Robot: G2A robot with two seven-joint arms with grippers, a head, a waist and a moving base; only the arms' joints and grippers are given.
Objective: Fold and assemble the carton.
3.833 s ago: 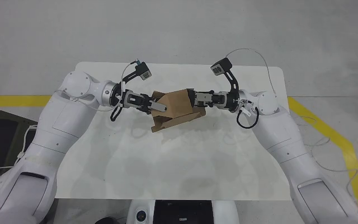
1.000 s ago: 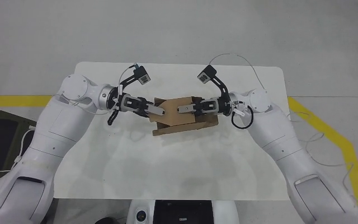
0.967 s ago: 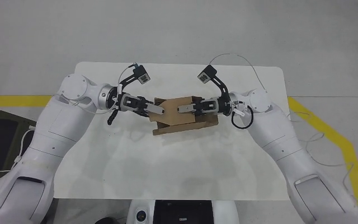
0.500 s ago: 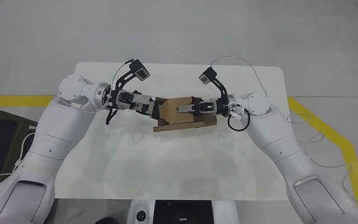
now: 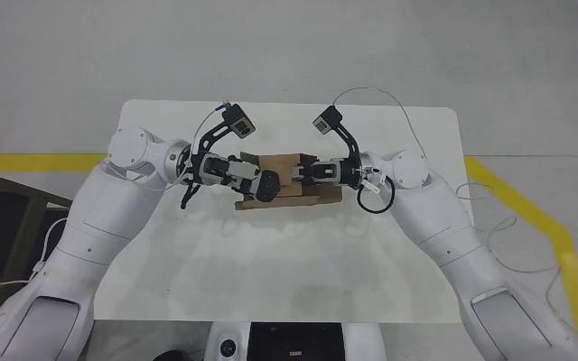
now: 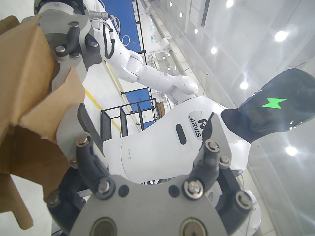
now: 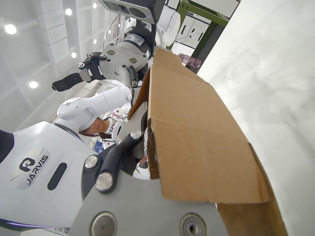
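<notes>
Half done at best, I'd say. Carton point(image 5: 287, 180) is held up above the table point(image 5: 361, 262), centre of the top view, as a flattish open sleeve with its flaps loose and nothing tucked. Right gripper point(image 5: 304, 172) looks clamped on a wall at the carton's right end, though cardboard hides part of it. Left gripper point(image 6: 147, 114) is at the left end with jaws wide apart, just beside a flap. Left to do: square it up, fold and lock the end flaps.

Top view: overhead, straight down on the white surface point(image 5: 271, 271), both arms in frame. Left wrist view: right behind the left tool point(image 6: 150, 128), tilted up at the ceiling. Right wrist view: pressed close to the carton point(image 7: 192, 133), facing along the surface. All three share the carton.
</notes>
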